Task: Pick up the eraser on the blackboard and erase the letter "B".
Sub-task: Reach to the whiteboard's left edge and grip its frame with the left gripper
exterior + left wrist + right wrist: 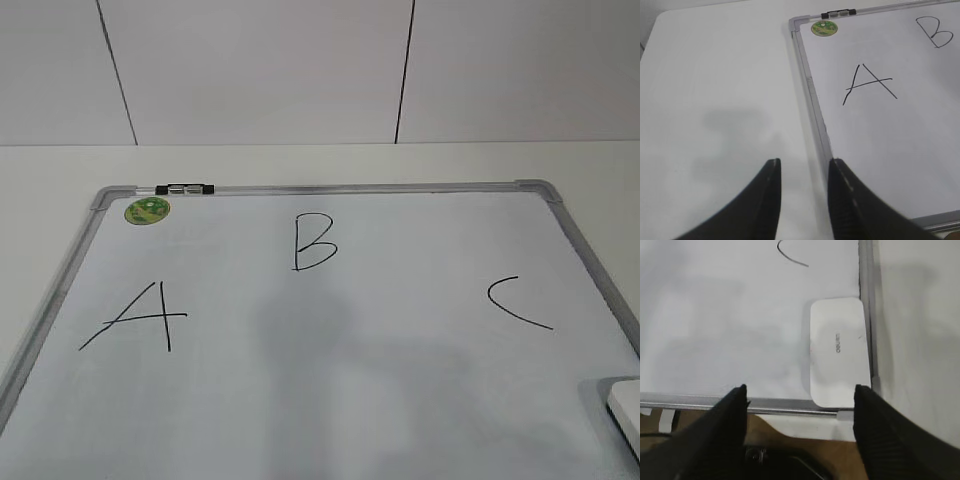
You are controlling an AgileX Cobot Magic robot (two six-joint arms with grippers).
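The blackboard (330, 400) is a white dry-erase board with a grey frame, lying flat on the table. The black letter "B" (313, 242) is drawn near its far edge; it also shows in the left wrist view (935, 32). The white eraser (838, 351) lies flat in the board's near right corner, against the frame; its corner shows in the exterior view (626, 408). My right gripper (799, 395) is open and empty, above the board's near edge, short of the eraser. My left gripper (804, 167) is open and empty, over the board's left frame.
A black "A" (140, 315) is at the left of the board and a black "C" (515, 300) at the right. A green round sticker (147, 210) and a black-and-grey clip (184, 188) sit at the far left corner. White table (715, 100) shows left, right and beyond the board.
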